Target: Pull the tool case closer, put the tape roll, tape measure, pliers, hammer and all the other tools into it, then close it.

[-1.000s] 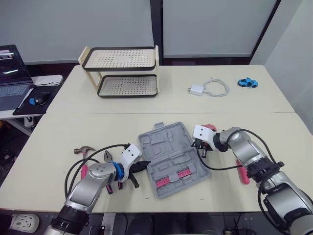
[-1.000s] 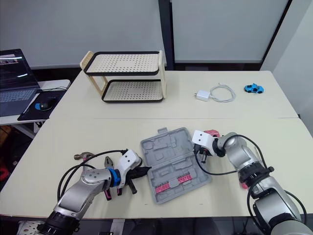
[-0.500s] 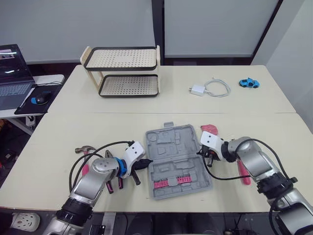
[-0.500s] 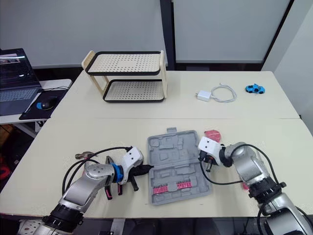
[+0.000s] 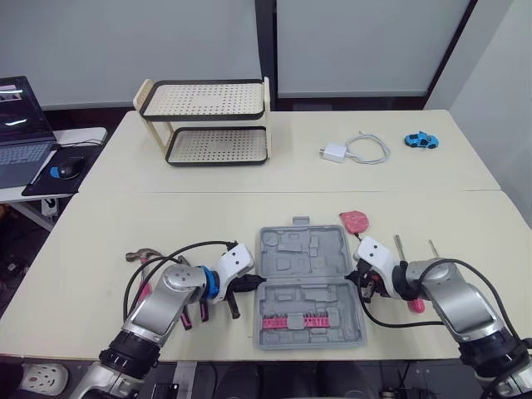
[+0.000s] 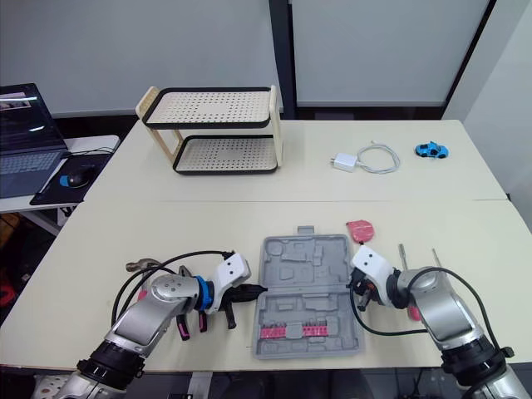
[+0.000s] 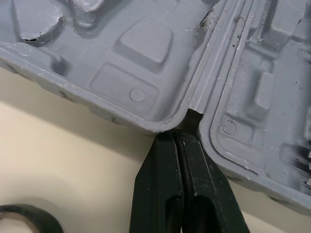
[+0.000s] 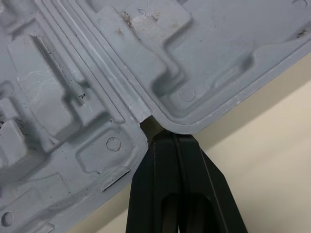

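Tool case (image 5: 307,274) lies open and flat at the near middle of the table (image 5: 108,224), lid half farther, the half with the pink bits (image 5: 305,320) nearer. Left gripper (image 7: 180,133) has its fingers pressed together, tips touching the hinge notch on the case's left edge. Right gripper (image 8: 167,138) meets the right notch the same way, fingers together, holding nothing. Hammer (image 5: 143,254) and pink-handled pliers (image 5: 202,311) lie left of the case. Pink tape measure (image 5: 355,220) sits just beyond its far right corner.

You're looking at an office-like room: a laptop (image 5: 18,133) and mouse (image 5: 68,169) at far left, pale surfaces (image 5: 208,216), plain grey wall panels (image 5: 357,41) behind.
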### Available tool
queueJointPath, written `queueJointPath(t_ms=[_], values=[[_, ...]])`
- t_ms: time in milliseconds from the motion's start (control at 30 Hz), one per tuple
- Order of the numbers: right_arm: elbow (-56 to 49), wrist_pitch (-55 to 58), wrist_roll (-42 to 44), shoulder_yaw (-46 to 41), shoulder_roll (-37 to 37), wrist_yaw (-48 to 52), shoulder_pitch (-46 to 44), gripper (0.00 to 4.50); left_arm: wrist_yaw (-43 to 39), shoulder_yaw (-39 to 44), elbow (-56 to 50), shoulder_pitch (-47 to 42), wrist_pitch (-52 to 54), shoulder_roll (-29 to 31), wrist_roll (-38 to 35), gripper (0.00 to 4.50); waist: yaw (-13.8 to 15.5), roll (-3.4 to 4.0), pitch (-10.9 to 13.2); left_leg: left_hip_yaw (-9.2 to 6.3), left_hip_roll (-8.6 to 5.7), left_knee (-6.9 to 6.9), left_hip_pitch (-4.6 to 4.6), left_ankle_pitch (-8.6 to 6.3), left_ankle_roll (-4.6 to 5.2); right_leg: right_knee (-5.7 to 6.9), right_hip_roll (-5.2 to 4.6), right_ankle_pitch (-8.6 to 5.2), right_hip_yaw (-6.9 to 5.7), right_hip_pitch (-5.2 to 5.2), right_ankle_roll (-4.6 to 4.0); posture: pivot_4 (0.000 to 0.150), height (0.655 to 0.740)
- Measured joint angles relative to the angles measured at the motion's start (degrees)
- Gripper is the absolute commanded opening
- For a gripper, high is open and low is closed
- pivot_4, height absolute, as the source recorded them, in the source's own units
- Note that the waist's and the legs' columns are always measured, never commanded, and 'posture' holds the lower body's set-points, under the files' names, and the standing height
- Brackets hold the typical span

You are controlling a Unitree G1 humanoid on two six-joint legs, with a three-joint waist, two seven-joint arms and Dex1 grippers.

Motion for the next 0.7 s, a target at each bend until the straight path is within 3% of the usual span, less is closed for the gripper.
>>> queueJointPath(t_ms=[700], values=[[-10.35,7.95,7.46,-3.32,-3.3,-6.14,8.53,0.04,-5.02,-3.09,-0.39,-1.13,-0.73,0.61,1.23,0.02,-0.01,-0.02,0.01,0.0,-0.02,-0.01,0.0,-0.01,0.03,0.0,0.0,-0.01,-0.01,0.02,0.01,0.15,0.74]])
